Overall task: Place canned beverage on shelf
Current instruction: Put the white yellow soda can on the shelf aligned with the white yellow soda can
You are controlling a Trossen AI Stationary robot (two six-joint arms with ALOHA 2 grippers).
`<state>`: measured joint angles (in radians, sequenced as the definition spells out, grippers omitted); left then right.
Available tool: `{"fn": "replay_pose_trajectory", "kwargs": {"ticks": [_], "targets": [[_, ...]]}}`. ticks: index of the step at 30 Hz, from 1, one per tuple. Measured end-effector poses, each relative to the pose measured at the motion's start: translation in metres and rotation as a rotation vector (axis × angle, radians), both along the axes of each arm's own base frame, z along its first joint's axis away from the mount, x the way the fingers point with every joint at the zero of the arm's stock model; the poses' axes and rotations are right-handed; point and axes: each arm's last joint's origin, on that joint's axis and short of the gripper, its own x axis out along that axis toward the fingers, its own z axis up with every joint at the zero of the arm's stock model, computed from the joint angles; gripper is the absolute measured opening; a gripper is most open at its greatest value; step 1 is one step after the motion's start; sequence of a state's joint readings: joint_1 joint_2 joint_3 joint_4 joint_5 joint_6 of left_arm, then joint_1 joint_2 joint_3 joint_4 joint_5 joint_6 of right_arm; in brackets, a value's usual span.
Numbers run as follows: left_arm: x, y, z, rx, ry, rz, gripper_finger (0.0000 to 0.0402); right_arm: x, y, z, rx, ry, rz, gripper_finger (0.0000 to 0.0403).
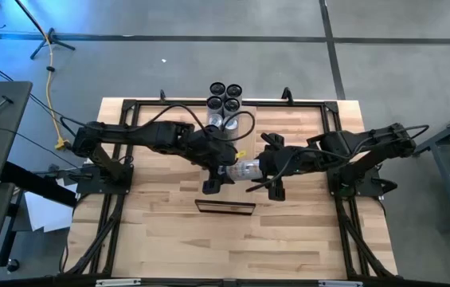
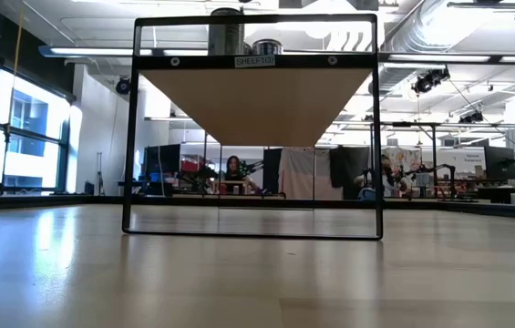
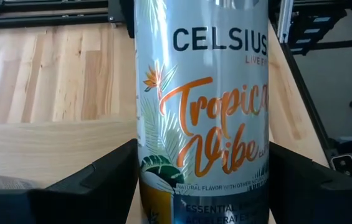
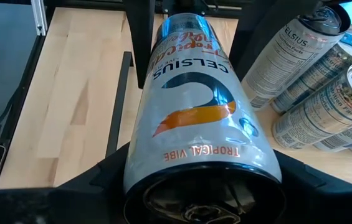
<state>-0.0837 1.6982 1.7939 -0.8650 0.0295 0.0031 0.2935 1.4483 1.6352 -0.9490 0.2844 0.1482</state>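
Left arm reaches in from the table's left side; left gripper [image 1: 223,171] sits just left of the slim silver-and-white aluminium beverage can with orange lettering [image 1: 245,168], its dark fingers [image 3: 95,186] pressed on either side of the can's printed body, so it is clamped on the can. The can lies on its side in mid-air over the butcher-block tabletop [image 1: 169,231], roughly at table centre, spanning the gap between the two grippers. Right of the can, the right gripper [image 1: 266,169] also grips it: its wrist view shows the can [image 4: 191,118] running lengthwise away from the camera, its end seated between the fingers [image 4: 95,177]. Both arms hold one can, which reads as a hand-over in progress; which side is giving cannot be told. Behind the can, toward the table's far edge, stands a cluster of several more silver cans, some with dark tops [image 1: 225,96], upright and touching one another; the right wrist view shows their printed sides [image 4: 316,81]. Just in front of the can stands the black metal frame carrying the pale wooden shelf [image 1: 225,206]; the low view shows the board's underside [image 2: 257,105], raised high in the frame, with two cans [image 2: 226,30] already on top. Judgement: part done; the held can is not yet shelved and must still be released by one gripper, turned upright and lifted on.
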Motion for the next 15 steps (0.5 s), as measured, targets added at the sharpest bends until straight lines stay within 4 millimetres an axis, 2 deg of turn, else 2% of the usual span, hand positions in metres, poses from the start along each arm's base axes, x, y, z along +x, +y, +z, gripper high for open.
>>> {"fn": "replay_pose_trajectory", "kwargs": {"ticks": [4,10,15], "targets": [[0.0009,0.0011,-0.0008,0.026,-0.001,-0.011,0.0265,-0.0003,-0.0002,-0.0003,-0.01,0.004,0.004,0.0248],[0.0009,0.0015,-0.0009,0.032,-0.001,-0.015,0.0189,-0.0003,0.0001,0.0,-0.018,0.003,0.016,0.0272],[-0.0003,0.0024,-0.0038,0.044,0.028,-0.01,0.0189,-0.0007,-0.0001,0.0011,-0.014,-0.003,0.01,0.029]]}}
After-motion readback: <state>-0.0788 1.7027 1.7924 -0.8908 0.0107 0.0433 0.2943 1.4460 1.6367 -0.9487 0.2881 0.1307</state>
